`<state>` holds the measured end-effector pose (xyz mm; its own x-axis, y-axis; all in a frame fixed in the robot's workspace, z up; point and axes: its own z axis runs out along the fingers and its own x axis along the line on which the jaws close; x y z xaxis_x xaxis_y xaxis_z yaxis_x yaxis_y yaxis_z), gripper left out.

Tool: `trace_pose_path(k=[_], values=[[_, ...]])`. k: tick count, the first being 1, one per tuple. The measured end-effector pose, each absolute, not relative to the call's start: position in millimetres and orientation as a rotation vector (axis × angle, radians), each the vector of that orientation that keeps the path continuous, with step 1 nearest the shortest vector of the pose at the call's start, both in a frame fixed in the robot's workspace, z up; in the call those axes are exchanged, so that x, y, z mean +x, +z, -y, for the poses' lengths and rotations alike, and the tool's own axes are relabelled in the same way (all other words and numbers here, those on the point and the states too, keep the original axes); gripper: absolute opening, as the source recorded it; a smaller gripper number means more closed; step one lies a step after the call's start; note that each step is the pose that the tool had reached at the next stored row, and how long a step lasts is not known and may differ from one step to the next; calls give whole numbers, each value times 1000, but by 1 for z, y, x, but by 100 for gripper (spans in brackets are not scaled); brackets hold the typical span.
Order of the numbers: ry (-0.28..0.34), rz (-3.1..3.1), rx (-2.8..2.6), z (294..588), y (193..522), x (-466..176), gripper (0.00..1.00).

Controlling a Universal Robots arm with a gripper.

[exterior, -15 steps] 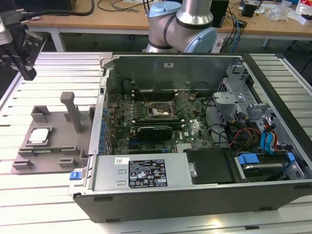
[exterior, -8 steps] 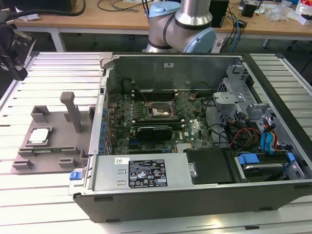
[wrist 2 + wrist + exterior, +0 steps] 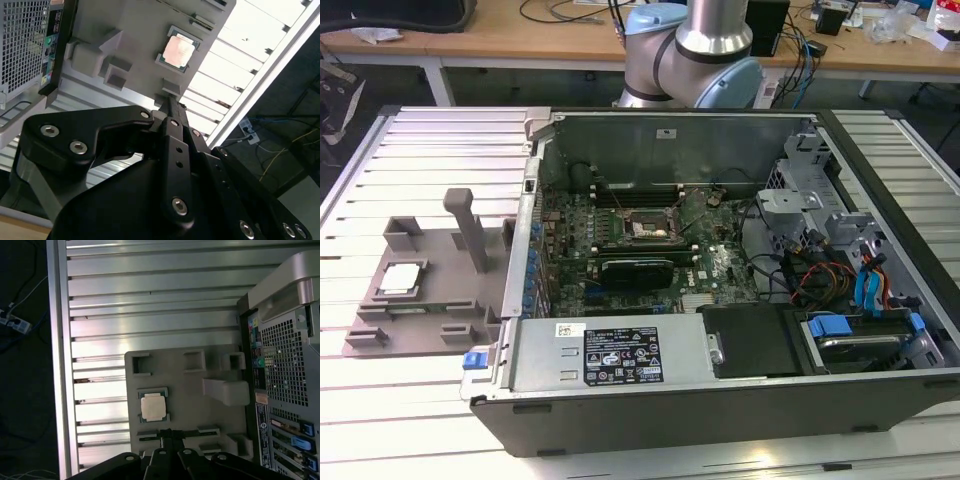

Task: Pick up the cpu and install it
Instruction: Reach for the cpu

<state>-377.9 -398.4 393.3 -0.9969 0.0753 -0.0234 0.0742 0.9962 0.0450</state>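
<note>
Silver-grey metal is showing on the cpu, which is lying flat in its recess in the grey tray. The tray is sitting on the slatted table, at the exterior view's left of the open computer case. My gripper is hanging over the tray's edge, near the chip but apart from it, fingers pressed together and carrying nothing. Risk noted: descending like this would be striking the lid. An off-centre grip would be tilting the chip and, I judge, endangering the socket.

Open room above cpu; post nearby
</note>
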Motion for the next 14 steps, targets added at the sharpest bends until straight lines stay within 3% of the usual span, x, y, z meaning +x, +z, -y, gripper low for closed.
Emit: trace_pose_path(k=[14], values=[[69,-3114,117,398,392,-392,11]])
